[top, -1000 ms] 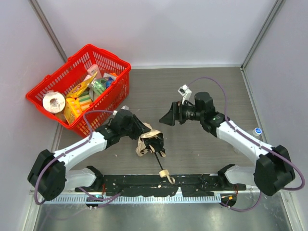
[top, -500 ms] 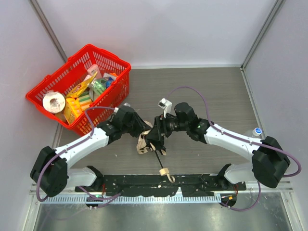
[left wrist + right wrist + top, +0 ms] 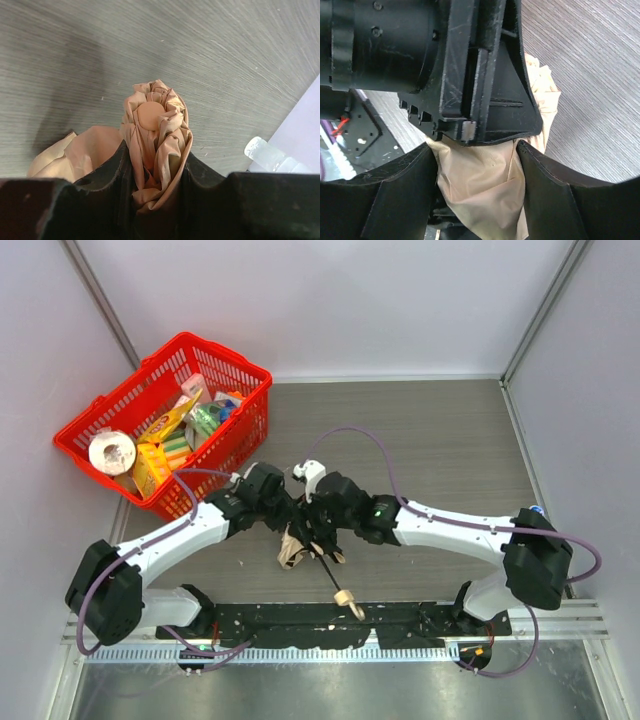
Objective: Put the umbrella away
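The beige umbrella [image 3: 294, 549] is held folded above the table, its black shaft running to the tan handle [image 3: 345, 598] near the front rail. My left gripper [image 3: 291, 517] is shut on the bunched fabric at the umbrella's top end [image 3: 155, 125]. My right gripper [image 3: 316, 527] sits right against the left one, open, its jaws standing either side of the loose beige fabric [image 3: 482, 185]. The left gripper's black body [image 3: 485, 75] fills the right wrist view above that fabric.
A red basket [image 3: 215, 346] with groceries stands at the back left. A small clear bottle [image 3: 537, 512] stands by the right wall and shows in the left wrist view [image 3: 265, 152]. A black rail [image 3: 400, 625] runs along the front edge.
My right arm has swung left across the table and brought its gripper onto the umbrella beside the left gripper. The left gripper has held on and barely moved.
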You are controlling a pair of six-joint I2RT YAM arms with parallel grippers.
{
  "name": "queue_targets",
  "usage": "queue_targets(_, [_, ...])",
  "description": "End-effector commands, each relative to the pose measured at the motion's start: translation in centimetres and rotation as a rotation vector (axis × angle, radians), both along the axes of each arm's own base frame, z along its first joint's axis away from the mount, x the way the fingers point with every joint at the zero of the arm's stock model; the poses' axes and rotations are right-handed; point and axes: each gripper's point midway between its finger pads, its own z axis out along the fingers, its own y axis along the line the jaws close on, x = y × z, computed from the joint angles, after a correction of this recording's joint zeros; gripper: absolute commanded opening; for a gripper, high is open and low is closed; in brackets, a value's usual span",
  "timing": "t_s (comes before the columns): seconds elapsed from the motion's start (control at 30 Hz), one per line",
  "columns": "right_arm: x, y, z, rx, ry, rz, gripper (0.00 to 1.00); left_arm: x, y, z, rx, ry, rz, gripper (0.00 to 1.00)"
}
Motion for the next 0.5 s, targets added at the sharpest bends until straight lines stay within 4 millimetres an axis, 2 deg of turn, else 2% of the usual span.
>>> queue_targets(0.0, [0.6, -0.7, -1.7, -0.174, -0.135, -0.043, 0.66, 1.4, -1.5, 3.6, -0.096, -0.016, 0.072, 0.0])
queue_targets(0.07, [-0.2, -0.2, -2.4, -0.203, -0.16, -0.018, 0.66, 1.8, -0.9, 3.2, -0.064, -0.011, 0.11, 0.0])
queue_targets(0.23, [-1.1, 0.5, -4.4, -0.266, -0.21, 0.006, 0.65, 1.7, -1.1, 2.9, -0.065, 0.025, 0.128, 0.0])
queue_targets(0.47, [-0.3, -0.2, -5.8, -0.406, -0.354, -0.043, 0.66, 1.1, -0.7, 2.5, -0.065, 0.057, 0.16, 0.0])
